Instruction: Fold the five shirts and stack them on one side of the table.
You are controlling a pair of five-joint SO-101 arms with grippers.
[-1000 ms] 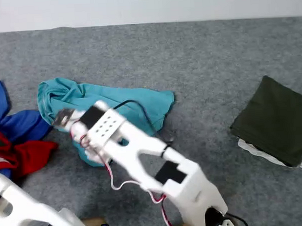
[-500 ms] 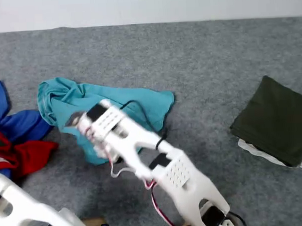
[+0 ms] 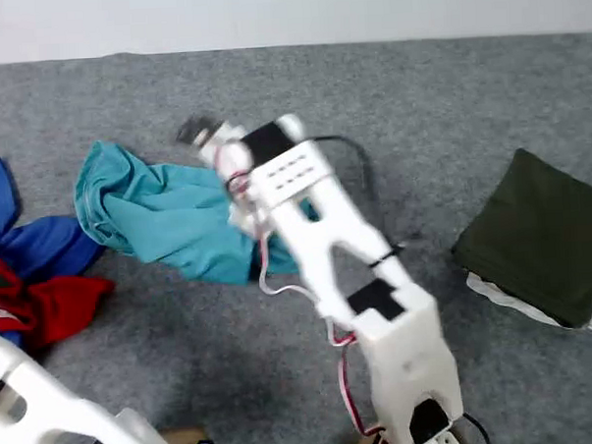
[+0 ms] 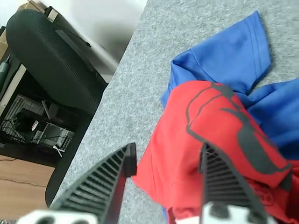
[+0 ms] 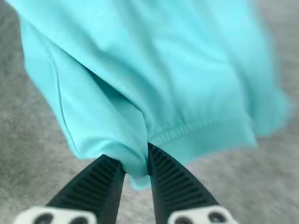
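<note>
A teal shirt lies crumpled left of the table's middle, one edge lifted. My right gripper is shut on a fold of the teal shirt near its hem; in the high view that gripper sits above the shirt's right part. A red shirt and a blue shirt lie heaped at the left edge. My left gripper hangs open over the red shirt, with the blue shirt beside it. A folded dark green shirt rests on a folded white one at the right.
Grey carpet-like table cover spreads to the back edge under a white wall. In the left wrist view a black mesh chair stands beyond the table edge. The left arm's white base sits at the front left.
The right arm swung from the teal shirt's left front toward the back right, dragging the shirt's near edge up and over. The left arm stayed put.
</note>
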